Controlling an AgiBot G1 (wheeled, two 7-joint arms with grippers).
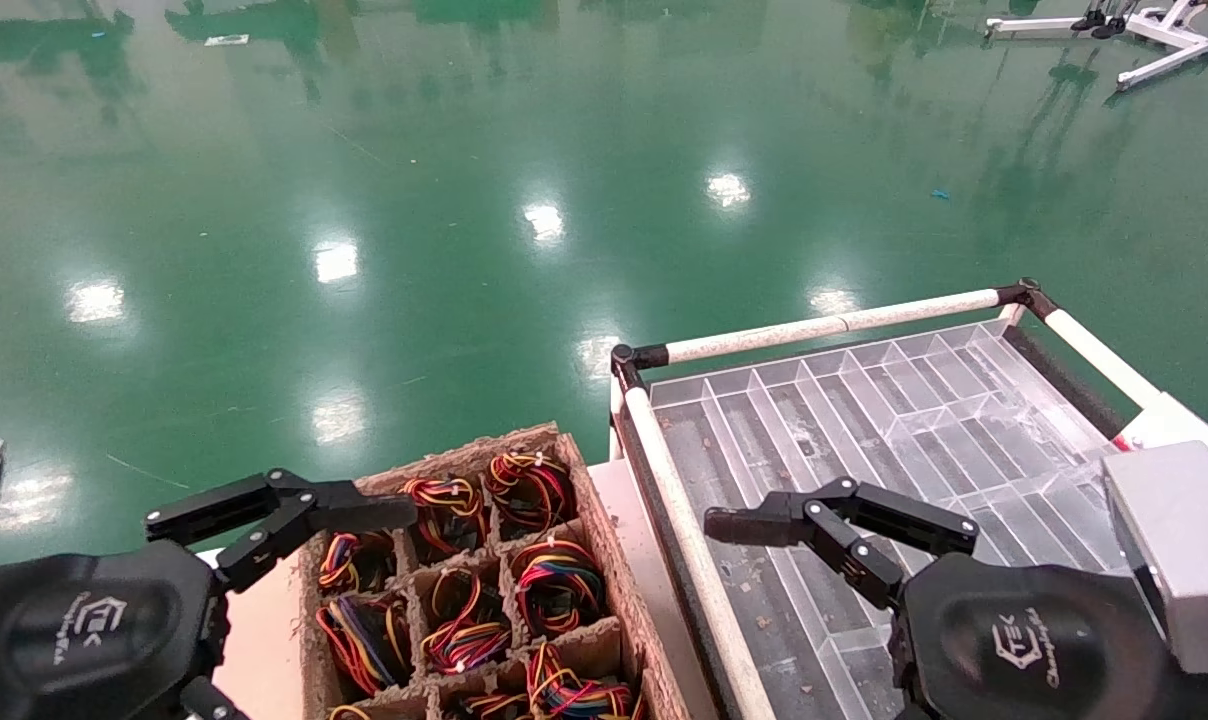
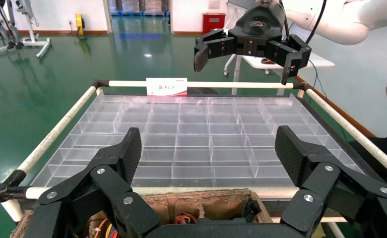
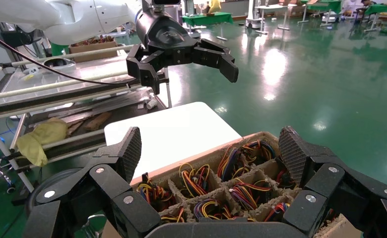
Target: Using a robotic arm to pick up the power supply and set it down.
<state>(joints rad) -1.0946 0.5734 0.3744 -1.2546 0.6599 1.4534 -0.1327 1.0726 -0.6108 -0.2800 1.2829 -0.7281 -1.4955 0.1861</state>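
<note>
Hovering above cardboard divider box [image 1: 484, 590] of multicoloured wire coils [image 1: 559, 585], left gripper [image 1: 294, 515] has fingers spread wide, holding nothing; right gripper [image 1: 814, 530] hangs over clear compartment tray [image 1: 864, 420] on white-railed cart [image 1: 814, 327], fingers likewise wide apart and empty; both jaws point toward each other across gap; power supply cannot be found in any view; red-and-white label card [image 2: 166, 87] stands at tray's far rail; green glossy floor [image 1: 464, 200] beyond.
</note>
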